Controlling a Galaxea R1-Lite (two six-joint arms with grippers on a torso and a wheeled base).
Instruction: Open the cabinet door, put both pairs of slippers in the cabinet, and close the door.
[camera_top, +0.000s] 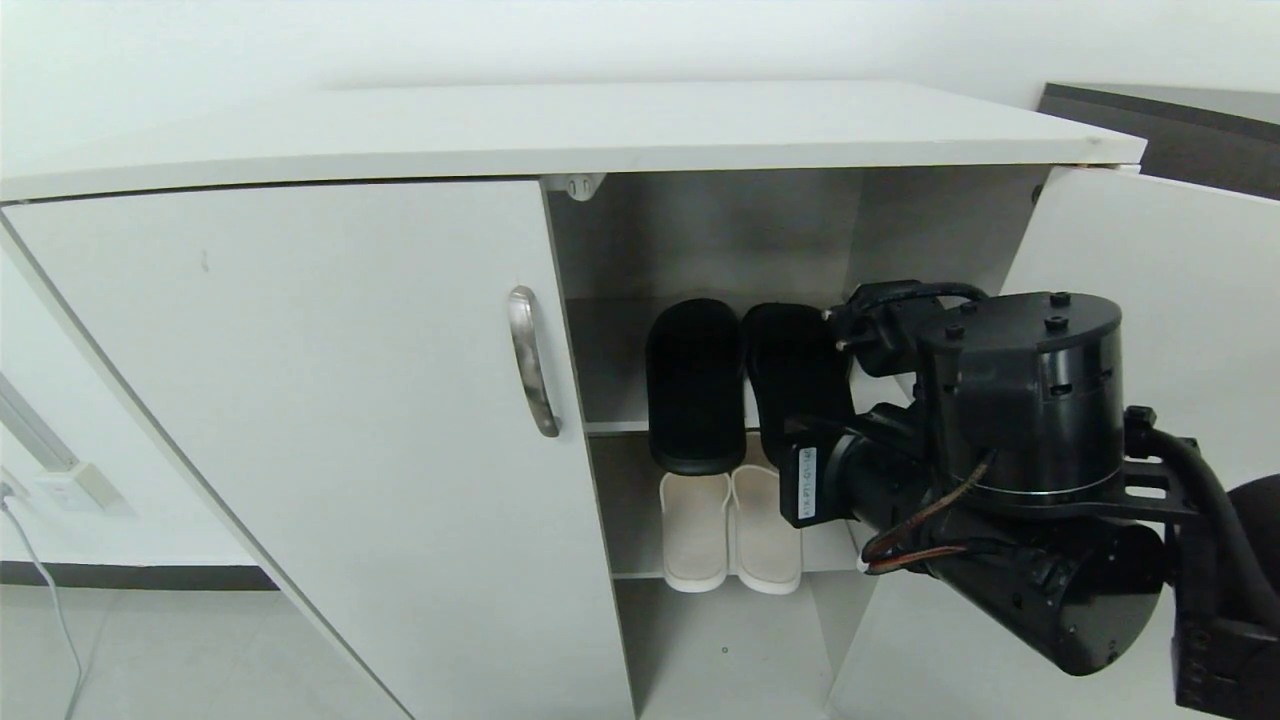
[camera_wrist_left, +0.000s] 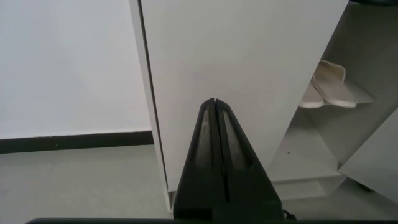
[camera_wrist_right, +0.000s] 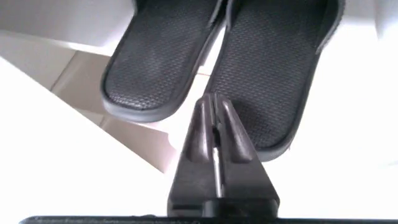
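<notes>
Right wrist view, item one: your right end effector (camera_wrist_right: 214, 102), fingers pressed together with nothing between them, just short of the heels of the black slippers (camera_wrist_right: 161, 62).

Item two: left end effector (camera_wrist_left: 214, 102), fingers likewise together and empty, facing the closed left door (camera_wrist_left: 249, 56).

Item three: black slippers (camera_top: 695, 390), one pair, side by side on the upper shelf (camera_top: 610, 365), heels overhanging its front edge. Likely light, bendy rubber with a textured footbed. If you must nudge them in, press on a heel.

Item four: white slippers (camera_top: 765, 530), one pair, on the lower shelf (camera_top: 640, 572), heels at its front edge. They look soft and light.

Item five: right door (camera_top: 1150, 300), swung open at the cabinet's right side. You can judge it a stiff, light panel on hinges. Both pairs look stowed, so closing it remains. Push flat on its face near the free edge, away from the hinges.
</notes>
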